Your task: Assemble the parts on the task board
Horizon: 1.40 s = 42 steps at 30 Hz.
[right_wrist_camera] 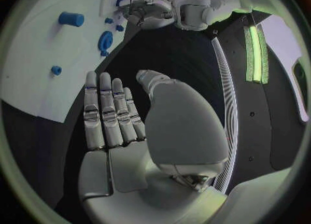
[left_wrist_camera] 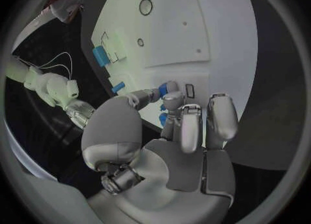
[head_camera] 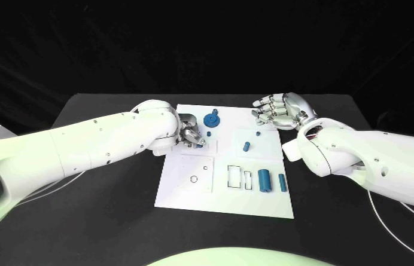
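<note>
The white task board (head_camera: 226, 201) lies mid-table. My left hand (head_camera: 191, 135) is over its far left corner, and its thumb and fingers (left_wrist_camera: 173, 99) pinch a small blue part (left_wrist_camera: 166, 87) just above the board. A blue gear-shaped part (head_camera: 212, 121) stands on the board beside that hand. A small blue peg (head_camera: 247, 146) stands near the middle. Near the board's right edge lie a thick blue cylinder (head_camera: 264, 180) and a slim blue piece (head_camera: 282, 182). My right hand (head_camera: 280, 112) hovers off the board's far right corner, its fingers (right_wrist_camera: 107, 110) straight and side by side, holding nothing.
Outlined slots (head_camera: 234, 176) and a round hole (head_camera: 194, 179) mark the board's near half. The black table (head_camera: 103, 218) surrounds the board. My right forearm (head_camera: 345, 152) lies along the board's right side, my left forearm (head_camera: 78, 149) along its left.
</note>
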### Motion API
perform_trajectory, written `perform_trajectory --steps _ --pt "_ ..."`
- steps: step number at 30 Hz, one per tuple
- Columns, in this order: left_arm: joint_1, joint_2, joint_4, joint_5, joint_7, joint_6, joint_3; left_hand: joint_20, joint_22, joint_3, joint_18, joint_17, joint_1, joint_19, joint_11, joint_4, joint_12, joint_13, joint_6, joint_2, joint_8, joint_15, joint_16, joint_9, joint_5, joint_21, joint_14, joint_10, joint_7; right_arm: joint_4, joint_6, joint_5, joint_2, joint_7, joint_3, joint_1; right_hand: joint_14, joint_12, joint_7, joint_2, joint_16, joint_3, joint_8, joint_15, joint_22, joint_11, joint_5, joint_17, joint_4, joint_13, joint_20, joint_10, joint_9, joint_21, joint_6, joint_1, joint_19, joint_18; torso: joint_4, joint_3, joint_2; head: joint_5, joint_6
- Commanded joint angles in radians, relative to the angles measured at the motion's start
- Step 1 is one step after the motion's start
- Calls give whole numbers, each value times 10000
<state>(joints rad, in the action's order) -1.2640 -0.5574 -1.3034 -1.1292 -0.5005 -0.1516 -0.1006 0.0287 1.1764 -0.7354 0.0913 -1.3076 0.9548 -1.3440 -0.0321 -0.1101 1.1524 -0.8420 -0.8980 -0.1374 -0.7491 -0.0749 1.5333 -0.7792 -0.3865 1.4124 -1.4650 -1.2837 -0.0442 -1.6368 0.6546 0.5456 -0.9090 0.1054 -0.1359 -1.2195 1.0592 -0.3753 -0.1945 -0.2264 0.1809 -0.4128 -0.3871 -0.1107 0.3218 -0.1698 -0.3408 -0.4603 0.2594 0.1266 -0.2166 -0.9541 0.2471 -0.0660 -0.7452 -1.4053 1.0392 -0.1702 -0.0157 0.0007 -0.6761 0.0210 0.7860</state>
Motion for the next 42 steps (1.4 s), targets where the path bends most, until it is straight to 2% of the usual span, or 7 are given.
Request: perform_trajectory --steps 1,9,19,32,39,42 --pt "19 24 44 165 -205 -350 -21 8 -6 -1159 -112 -1755 -196 -57 16 1363 -43 14 78 -52 -48 -94 -4 26 97 -41 -813 26 54 -11 -170 59 7 77 3 -1 1 56 -433 -16 -36 8 -22 -72 -8 0 -48 15 14 -8 -68 -32 -8 20 62 110 -8 -128 3 -2 1 1 9" --pt "13 24 154 194 -295 -405 -21 -13 -27 -24 -111 -1743 -462 -67 -1 733 -59 7 20 -150 -15 -110 -16 161 217 -93 -810 115 80 -10 -180 59 3 76 3 -1 -5 58 -439 -29 -54 25 -19 -77 -47 -6 -48 22 22 -29 -74 -22 -16 22 68 138 -13 -127 -2 -4 6 2 16" --pt "11 6 216 194 -357 -435 -20 -13 12 561 -119 -1779 -532 -97 3 407 -23 -49 -27 -264 -7 -108 -3 233 280 -94 -821 129 79 -2 -168 59 3 81 2 -1 -32 59 -442 -41 -87 41 -13 -90 -100 -13 -50 34 23 -55 -83 -9 -27 29 80 159 -32 -124 -3 -9 5 6 13" --pt "13 -58 140 182 -362 -336 5 -9 41 2059 -123 -1855 -653 -126 15 -525 64 -181 -116 -474 -12 -99 28 369 307 -111 -842 113 68 17 -167 59 12 86 -1 1 -72 63 -449 -45 -135 54 -6 -106 -179 -24 -52 51 15 -94 -99 19 -42 36 99 171 -69 -121 3 -10 3 0 4" --pt "15 -98 84 203 -341 -286 54 -9 47 2304 -124 -1861 -628 -129 15 -692 80 -206 -123 -496 -17 -99 31 386 316 -114 -843 105 69 25 -164 59 14 84 -2 3 -114 62 -457 -43 -182 65 -4 -123 -254 -34 -54 69 8 -128 -115 39 -53 39 109 180 -109 -119 3 -6 0 -10 13" --pt "16 -125 57 277 -309 -208 75 -7 43 2544 -123 -1861 -590 -127 17 -884 87 -219 -123 -507 -22 -98 30 404 437 -121 -843 105 68 31 -166 59 19 84 -3 5 -131 64 -460 -41 -201 69 -4 -130 -285 -40 -54 76 6 -143 -122 51 -58 40 113 184 -126 -118 2 -4 4 -12 11"
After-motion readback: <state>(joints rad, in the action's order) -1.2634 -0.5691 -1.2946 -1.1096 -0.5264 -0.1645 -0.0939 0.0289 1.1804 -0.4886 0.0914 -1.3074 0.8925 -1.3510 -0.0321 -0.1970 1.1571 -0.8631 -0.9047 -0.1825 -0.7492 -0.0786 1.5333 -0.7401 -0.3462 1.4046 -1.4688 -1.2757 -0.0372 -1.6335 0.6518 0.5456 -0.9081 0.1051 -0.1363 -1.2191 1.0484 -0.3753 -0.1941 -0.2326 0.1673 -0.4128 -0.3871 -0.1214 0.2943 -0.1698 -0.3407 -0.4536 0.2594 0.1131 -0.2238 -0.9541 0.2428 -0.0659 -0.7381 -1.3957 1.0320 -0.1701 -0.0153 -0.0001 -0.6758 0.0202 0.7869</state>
